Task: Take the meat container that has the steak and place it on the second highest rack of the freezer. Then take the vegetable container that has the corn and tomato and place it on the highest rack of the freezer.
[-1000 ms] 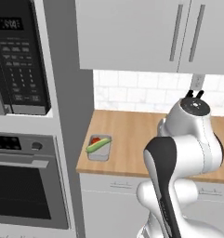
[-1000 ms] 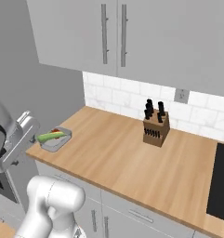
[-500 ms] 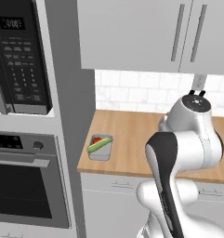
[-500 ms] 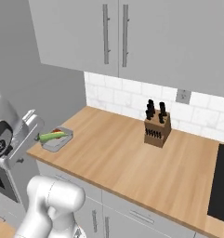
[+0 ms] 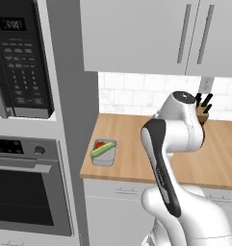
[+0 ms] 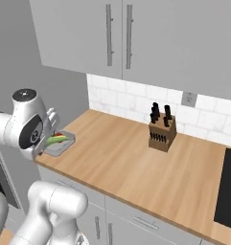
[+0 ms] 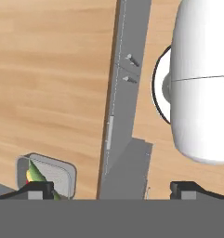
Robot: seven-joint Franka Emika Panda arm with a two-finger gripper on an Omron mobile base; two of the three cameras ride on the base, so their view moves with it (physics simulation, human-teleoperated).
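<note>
Gripper (image 7: 111, 188) spread wide, empty, looking down past the counter (image 5: 136, 158) edge. Vegetable container (image 5: 104, 153) with corn (image 5: 102, 149) and tomato (image 5: 100, 144) sits at the counter's left corner. Risk: an off-centre approach could nudge the tray over the edge.

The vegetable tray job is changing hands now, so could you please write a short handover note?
Gripper: open, holding nothing, looking down past the counter edge.
Tray with corn and tomato: on the counter at its left end, beside the tall grey cabinet, untouched.
Steak container and freezer racks: not seen from here, so I cannot confirm that step.
Left: grasp the tray and put it on the highest freezer rack.
</note>
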